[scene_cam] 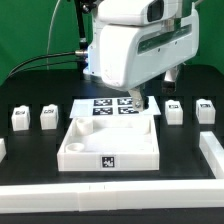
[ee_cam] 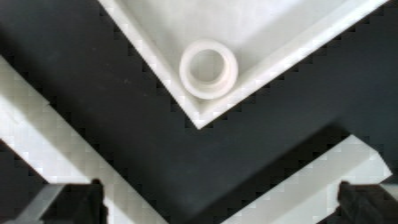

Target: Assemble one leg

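Note:
Several legs stand on the black table in the exterior view: two to the left of the tray (scene_cam: 20, 118) (scene_cam: 48, 117) and two to the right (scene_cam: 173, 112) (scene_cam: 205, 110). The large white tray (scene_cam: 75, 150) sits in the middle. My gripper (scene_cam: 143, 103) hangs over the tray's far right corner, with both fingers showing below the white hand. In the wrist view the gripper (ee_cam: 217, 205) is open and empty, with one dark fingertip (ee_cam: 63, 205) at each side. It looks down on a tray corner with a round socket (ee_cam: 210, 68). No leg shows in the wrist view.
The marker board (scene_cam: 105, 104) lies flat behind the tray. A white rail (scene_cam: 110, 196) runs along the front of the table and up the exterior view's right side (scene_cam: 212, 150). Cables hang at the back left.

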`<state>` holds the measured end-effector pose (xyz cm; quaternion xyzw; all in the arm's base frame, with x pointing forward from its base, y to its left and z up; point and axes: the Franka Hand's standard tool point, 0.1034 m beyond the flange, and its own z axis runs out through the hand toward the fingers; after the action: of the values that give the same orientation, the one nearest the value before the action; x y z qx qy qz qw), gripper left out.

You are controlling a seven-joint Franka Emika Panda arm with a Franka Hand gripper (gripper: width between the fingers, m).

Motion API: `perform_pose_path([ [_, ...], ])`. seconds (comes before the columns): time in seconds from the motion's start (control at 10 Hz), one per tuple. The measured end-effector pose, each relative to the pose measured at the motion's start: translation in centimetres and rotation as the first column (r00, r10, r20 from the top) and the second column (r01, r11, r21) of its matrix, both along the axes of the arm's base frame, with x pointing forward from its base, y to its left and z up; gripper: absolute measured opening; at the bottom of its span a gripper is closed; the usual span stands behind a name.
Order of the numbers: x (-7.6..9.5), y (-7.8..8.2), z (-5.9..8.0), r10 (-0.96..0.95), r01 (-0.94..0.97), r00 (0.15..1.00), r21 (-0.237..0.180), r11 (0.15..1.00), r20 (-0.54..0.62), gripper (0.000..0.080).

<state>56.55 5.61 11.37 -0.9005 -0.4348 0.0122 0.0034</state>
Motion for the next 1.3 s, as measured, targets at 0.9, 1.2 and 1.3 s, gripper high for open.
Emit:
perform_pose_path([
  [0.9,0.0,0.0,0.0,0.0,0.0,1.0,0.0,1.0,-0.001,0.065],
  [1.2,-2.3,-0.6,-0.4,0.092,-0.092,0.996,-0.001,0.996,-0.017,0.065],
  [1.3,-3.1,-1.0,-0.3,0.146,-0.146,0.989,0.0,0.989,-0.022,0.065],
])
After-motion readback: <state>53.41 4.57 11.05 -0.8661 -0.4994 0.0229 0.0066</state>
